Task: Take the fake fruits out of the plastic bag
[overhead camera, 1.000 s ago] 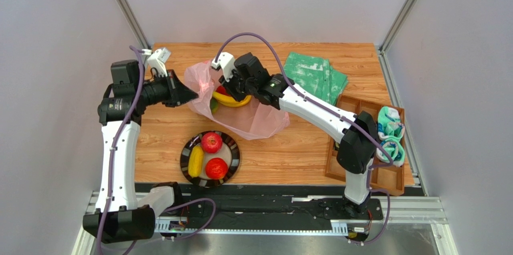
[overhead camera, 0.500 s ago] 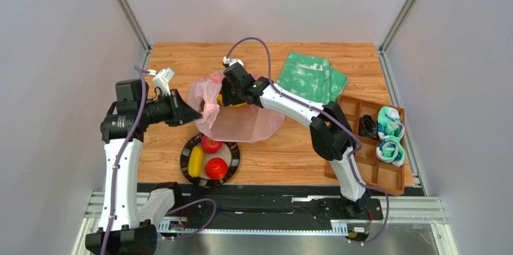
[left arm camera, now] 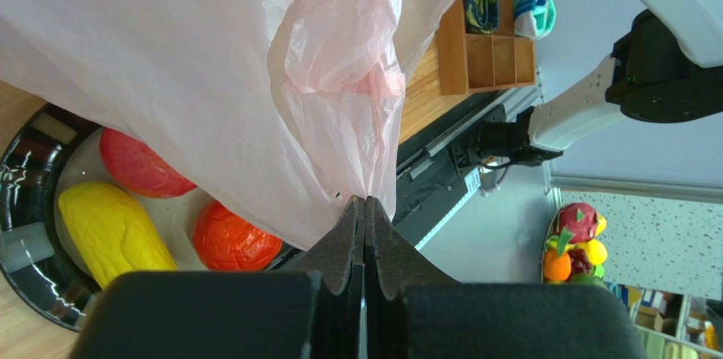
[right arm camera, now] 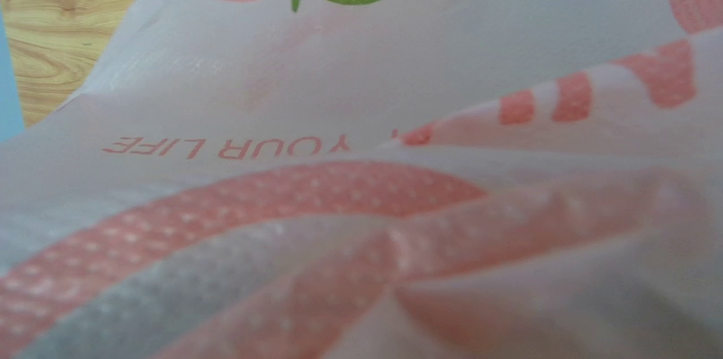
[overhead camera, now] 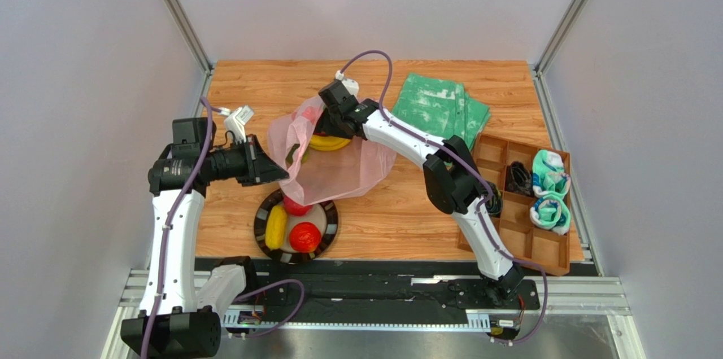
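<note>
The left claw [left arm camera: 365,207] was pinched tight on a thin edge of the pink plastic bag [overhead camera: 339,171]; the bag sat in the middle of the table [overhead camera: 255,88], and its near side hung over the black plate [overhead camera: 332,222]; the right claw [overhead camera: 325,126] was at the bag's open top, and I could not tell if it was apart or together; a yellow banana [overhead camera: 327,144] lay inside the bag; a lemon [overhead camera: 276,228] and two red fruits [overhead camera: 305,236] lay on the plate.
</note>
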`<action>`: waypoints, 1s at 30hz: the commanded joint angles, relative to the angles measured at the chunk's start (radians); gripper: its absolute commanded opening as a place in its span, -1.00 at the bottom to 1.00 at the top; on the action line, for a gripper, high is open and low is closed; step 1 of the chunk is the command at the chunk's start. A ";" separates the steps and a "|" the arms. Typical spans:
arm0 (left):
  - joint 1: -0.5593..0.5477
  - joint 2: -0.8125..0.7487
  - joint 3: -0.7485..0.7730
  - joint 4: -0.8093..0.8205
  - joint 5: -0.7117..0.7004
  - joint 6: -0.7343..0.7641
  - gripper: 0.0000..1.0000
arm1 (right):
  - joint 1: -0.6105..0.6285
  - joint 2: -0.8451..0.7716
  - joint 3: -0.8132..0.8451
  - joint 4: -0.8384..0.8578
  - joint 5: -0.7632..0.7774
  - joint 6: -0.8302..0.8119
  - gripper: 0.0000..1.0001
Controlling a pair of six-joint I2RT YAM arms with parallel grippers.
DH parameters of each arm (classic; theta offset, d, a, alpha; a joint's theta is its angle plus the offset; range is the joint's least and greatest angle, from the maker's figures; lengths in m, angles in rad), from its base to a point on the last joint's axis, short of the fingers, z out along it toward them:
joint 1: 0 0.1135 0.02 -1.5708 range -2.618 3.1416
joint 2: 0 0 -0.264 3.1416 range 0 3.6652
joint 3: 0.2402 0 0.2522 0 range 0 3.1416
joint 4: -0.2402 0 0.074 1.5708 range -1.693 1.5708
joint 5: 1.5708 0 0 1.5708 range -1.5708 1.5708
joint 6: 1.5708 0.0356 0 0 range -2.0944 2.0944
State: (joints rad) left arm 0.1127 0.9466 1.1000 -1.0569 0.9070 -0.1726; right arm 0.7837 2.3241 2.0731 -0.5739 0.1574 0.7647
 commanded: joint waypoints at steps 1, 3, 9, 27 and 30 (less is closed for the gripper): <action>0.007 0.021 0.026 -0.018 0.043 0.025 -1.00 | -0.001 0.038 0.045 -0.017 0.027 0.088 0.33; 0.007 0.032 0.035 -0.014 0.041 0.018 -1.00 | 0.000 0.029 0.041 -0.033 0.034 0.088 0.27; 0.008 0.043 0.037 0.011 0.033 -0.002 -1.00 | 0.002 -0.040 -0.042 -0.073 0.050 0.096 0.19; 0.007 0.012 0.024 0.086 0.009 -0.048 -1.00 | 0.028 -0.270 -0.254 -0.030 0.059 -0.173 -0.01; 0.007 0.012 0.021 0.097 0.009 -0.057 -1.00 | 0.025 -0.258 -0.266 -0.052 0.091 -0.180 -0.01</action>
State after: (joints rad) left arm 0.1127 0.9752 1.1007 -1.0111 0.9077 -0.2016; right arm 0.8108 2.0834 1.8320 -0.6144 0.1753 0.6346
